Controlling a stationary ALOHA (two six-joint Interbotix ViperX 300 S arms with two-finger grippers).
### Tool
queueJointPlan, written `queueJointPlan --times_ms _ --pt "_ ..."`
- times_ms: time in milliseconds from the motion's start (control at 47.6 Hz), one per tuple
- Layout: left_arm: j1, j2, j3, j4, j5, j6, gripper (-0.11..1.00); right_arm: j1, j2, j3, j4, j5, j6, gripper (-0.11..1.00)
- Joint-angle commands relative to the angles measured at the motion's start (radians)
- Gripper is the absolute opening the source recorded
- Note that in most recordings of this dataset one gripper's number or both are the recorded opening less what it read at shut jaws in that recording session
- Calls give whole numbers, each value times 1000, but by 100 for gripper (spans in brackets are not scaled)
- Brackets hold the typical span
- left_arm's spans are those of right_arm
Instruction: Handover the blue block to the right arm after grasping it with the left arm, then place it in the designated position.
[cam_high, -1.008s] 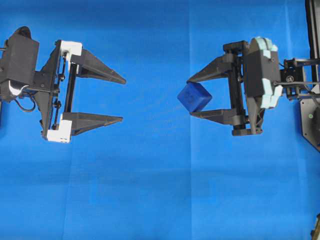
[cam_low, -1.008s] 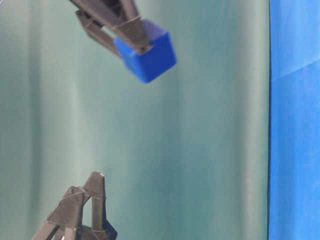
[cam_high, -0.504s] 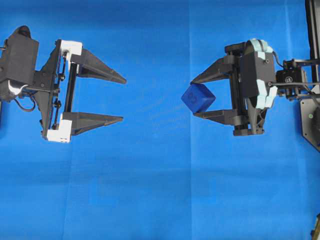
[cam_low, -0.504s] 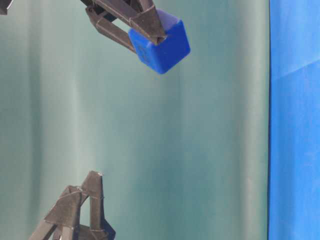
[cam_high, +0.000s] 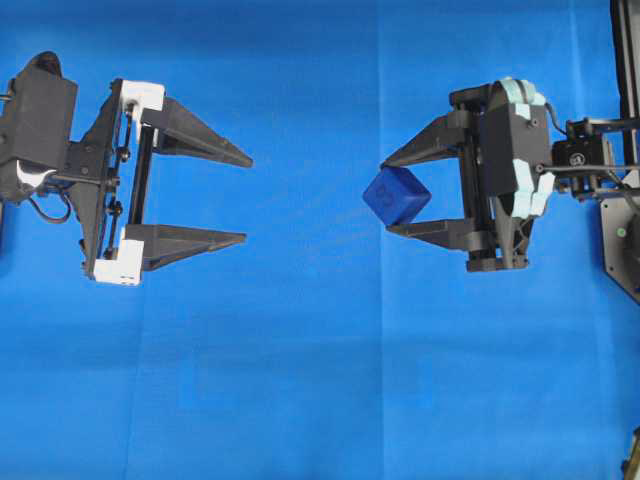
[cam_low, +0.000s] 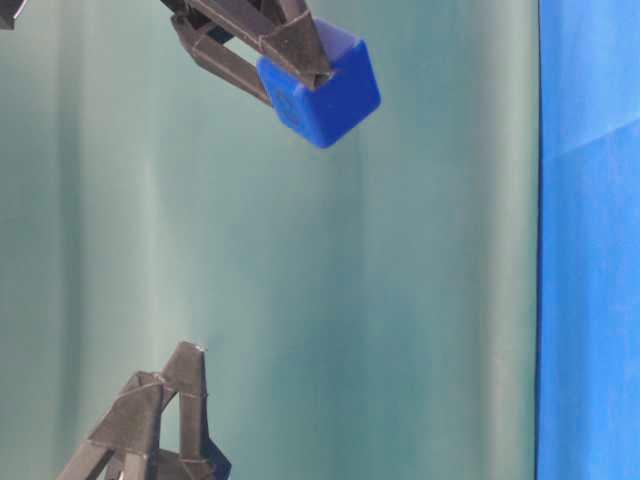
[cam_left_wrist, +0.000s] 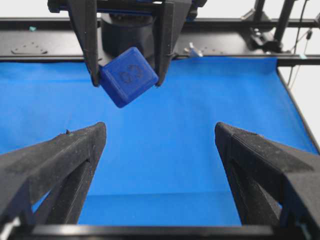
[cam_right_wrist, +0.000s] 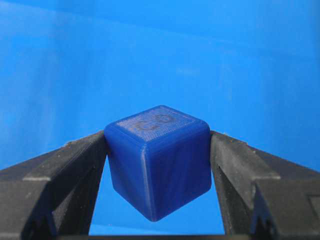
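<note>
Blue block (cam_right_wrist: 157, 160), dark, rounded, embossed, clamped in right end effector (cam_high: 396, 194); left end effector (cam_high: 246, 198) spread apart.

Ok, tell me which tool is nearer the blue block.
Right. The right tool grips the blue block between its fingers; the left tool hangs open well across the blue cloth, apart from it.

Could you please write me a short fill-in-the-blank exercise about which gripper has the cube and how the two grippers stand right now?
1. The blue block is clamped in the ____ gripper.
2. The left gripper is ____ and holds nothing.
3. The cloth under both arms is ____ in colour.
4. In the left wrist view the block sits ____ in the grip, one corner down.

Missing words: right; open; blue; tilted
</note>
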Motion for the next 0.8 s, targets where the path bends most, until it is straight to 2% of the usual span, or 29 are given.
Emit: queueJointPlan --times_ms 0,336,777 --pt "-3 -5 -26 2 -6 2 93 0 -14 -15 0 -6 2 49" --pt "-3 -5 -25 2 -5 0 93 0 34 -3 2 -61 5 49" --pt "-3 -5 -26 2 -5 -2 93 -3 313 -8 15 -331 5 49"
